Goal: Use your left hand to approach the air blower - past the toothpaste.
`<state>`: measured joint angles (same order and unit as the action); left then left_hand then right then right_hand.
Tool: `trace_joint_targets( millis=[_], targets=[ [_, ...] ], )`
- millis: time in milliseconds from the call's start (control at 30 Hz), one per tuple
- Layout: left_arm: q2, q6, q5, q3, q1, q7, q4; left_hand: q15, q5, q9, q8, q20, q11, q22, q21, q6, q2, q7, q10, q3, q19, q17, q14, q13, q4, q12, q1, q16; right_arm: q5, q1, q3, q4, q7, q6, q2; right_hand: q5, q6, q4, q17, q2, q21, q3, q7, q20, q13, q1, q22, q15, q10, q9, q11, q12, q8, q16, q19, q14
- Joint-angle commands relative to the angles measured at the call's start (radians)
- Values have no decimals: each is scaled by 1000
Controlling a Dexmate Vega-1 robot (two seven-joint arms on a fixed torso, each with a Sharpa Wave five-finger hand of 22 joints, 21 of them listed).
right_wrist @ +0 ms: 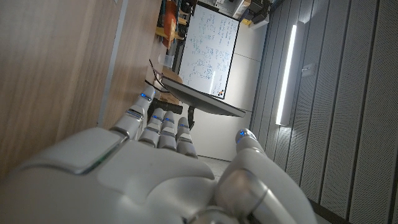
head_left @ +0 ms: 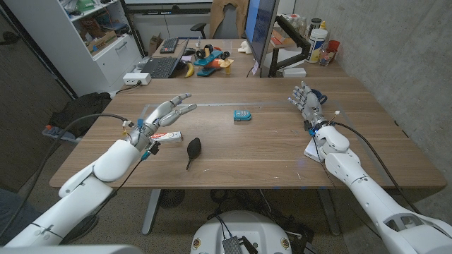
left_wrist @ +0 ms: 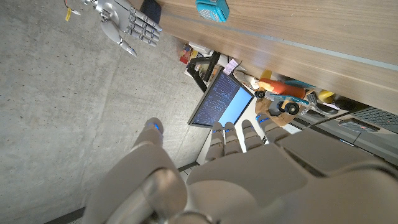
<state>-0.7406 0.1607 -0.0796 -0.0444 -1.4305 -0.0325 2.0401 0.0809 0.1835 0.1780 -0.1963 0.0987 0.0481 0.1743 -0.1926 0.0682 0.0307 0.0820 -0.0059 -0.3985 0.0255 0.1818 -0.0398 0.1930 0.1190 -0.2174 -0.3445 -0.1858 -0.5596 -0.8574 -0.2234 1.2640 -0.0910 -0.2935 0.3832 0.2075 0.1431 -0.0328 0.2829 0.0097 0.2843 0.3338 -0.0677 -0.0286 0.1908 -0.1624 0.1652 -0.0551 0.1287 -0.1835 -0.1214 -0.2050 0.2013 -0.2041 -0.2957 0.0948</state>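
Observation:
The black air blower [head_left: 192, 149] lies on the wooden table [head_left: 268, 152], its nozzle pointing toward the near edge. The toothpaste [head_left: 167, 135], a white and red tube, lies just to its left. My left hand [head_left: 169, 113] hovers open above and behind the toothpaste, fingers spread and pointing toward the table's middle; its palm shows in the left wrist view [left_wrist: 205, 180]. My right hand [head_left: 305, 100] stands open at the far right, fingers pointing forward, also seen as a distant right hand [left_wrist: 127, 25] in the left wrist view and close up [right_wrist: 161, 168] in its own.
A small teal box [head_left: 242, 116] sits mid-table, also seen in the left wrist view [left_wrist: 212, 9]. A white paper [head_left: 314, 150] lies under my right forearm. Behind the table stand a laptop [head_left: 159, 67], a monitor [head_left: 258, 32] and toys [head_left: 210, 59].

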Motion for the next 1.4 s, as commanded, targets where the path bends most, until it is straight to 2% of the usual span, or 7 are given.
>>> trace_joint_targets(
  millis=[33, 233, 1000, 1400],
  targets=[
    [11, -14, -81, -28, -30, 3, 21, 5, -3, 2, -4, 6, 1, 5, -6, 13, 0, 0, 11, -4, 1, -1, 6, 4, 7, -5, -12, -6, 4, -11, 4, 19, 10, 5, 7, 4, 8, -3, 2, 1, -6, -4, 3, -1, 2, 10, 5, 0, 10, -4, 0, 4, -3, -4, -9, 10],
    [9, -24, -130, -27, -32, -3, 28, 3, -3, 3, -4, 7, -2, 5, -6, 18, 2, -2, 14, -5, -1, -1, 10, 4, 9, -6, -16, -7, 7, -14, 5, 22, 15, 4, 9, 4, 11, -1, 1, 4, -11, -7, 6, -1, 2, 14, 5, 2, 15, -4, 2, 2, -2, -11, -10, 26],
    [-19, -43, -246, -25, -40, -9, 57, -3, -3, 3, -3, 13, -9, 5, -9, 29, 7, -14, 30, -9, -10, -1, 25, 5, 18, -9, -32, -10, 1, -17, 11, 10, 14, -7, 4, 3, 27, -4, -2, 5, -24, -12, 10, -2, 2, 16, 6, 3, 23, -5, 4, 1, 2, -10, 1, 23],
    [-34, -82, -306, -28, -62, -12, 90, -4, -3, 4, -7, 13, -10, 6, -11, 47, 7, -23, 50, -10, -16, -1, 40, 6, 23, -16, -40, -13, -3, -8, 11, -5, 8, -9, 0, 4, 28, -5, -4, 7, -29, -14, 11, -2, 2, 17, 6, 2, 24, -5, 4, 2, 1, -10, 1, 22]
  ],
)
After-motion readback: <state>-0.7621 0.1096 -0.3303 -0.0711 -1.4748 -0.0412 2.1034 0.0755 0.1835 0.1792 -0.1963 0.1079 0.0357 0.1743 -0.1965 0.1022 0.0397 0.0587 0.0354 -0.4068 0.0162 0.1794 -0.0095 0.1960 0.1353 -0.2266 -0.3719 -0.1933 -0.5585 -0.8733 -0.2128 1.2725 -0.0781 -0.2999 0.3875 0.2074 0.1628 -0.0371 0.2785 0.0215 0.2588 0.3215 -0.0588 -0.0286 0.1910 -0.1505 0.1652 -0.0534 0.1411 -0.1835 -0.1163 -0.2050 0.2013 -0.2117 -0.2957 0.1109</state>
